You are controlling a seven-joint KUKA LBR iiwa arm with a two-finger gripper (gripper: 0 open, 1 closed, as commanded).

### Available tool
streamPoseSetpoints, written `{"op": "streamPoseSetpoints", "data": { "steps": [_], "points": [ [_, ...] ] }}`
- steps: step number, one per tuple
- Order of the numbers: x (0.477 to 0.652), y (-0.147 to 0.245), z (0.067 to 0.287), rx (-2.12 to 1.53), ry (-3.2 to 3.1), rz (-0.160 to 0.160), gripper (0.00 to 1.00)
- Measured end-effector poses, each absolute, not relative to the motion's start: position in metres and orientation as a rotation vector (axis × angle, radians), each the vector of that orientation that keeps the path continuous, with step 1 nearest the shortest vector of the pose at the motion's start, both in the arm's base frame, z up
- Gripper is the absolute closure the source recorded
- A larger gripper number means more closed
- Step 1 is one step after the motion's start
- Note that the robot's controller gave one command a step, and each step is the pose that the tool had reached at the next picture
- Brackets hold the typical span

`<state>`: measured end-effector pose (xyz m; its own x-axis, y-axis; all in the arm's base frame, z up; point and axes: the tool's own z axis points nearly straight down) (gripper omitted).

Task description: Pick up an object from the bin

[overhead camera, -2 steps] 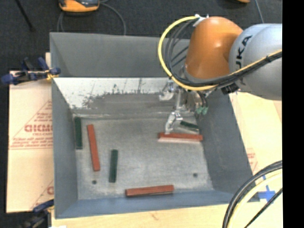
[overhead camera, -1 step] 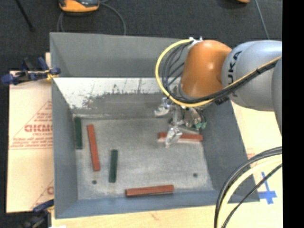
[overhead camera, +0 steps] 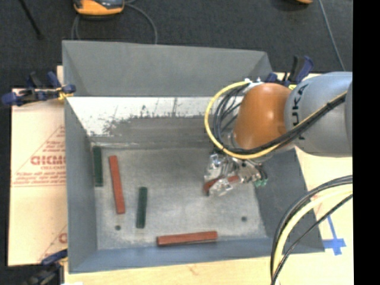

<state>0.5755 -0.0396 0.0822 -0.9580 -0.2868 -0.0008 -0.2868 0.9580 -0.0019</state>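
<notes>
Looking down into a grey metal bin [overhead camera: 80, 177]: the claw [overhead camera: 224, 180] hangs low at right; open or closed, I cannot tell. A red-brown bar [overhead camera: 187, 238] lies below-left of it, its long axis along the bottom wall.

grey bin [overhead camera: 166, 70], dark green sticks [overhead camera: 97, 166], rust-red sticks [overhead camera: 116, 184], orange wrist cover [overhead camera: 260, 116].

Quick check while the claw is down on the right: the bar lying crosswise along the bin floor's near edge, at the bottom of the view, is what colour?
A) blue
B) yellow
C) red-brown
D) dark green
C: the crosswise bar at the near edge of the bin floor is red-brown; the left dark green bar and the second dark green bar lie further left, running up the view.
</notes>
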Motion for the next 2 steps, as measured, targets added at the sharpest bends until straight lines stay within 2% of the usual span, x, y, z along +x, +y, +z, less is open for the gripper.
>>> {"op": "streamPoseSetpoints", "data": {
  "steps": [1, 2],
  "points": [
    [0.576, -0.040, 0.082, -0.454, 3.107, -0.003, 1.00],
    [0.581, -0.033, 0.241, -0.466, 3.100, -0.003, 1.00]
  ]
}}
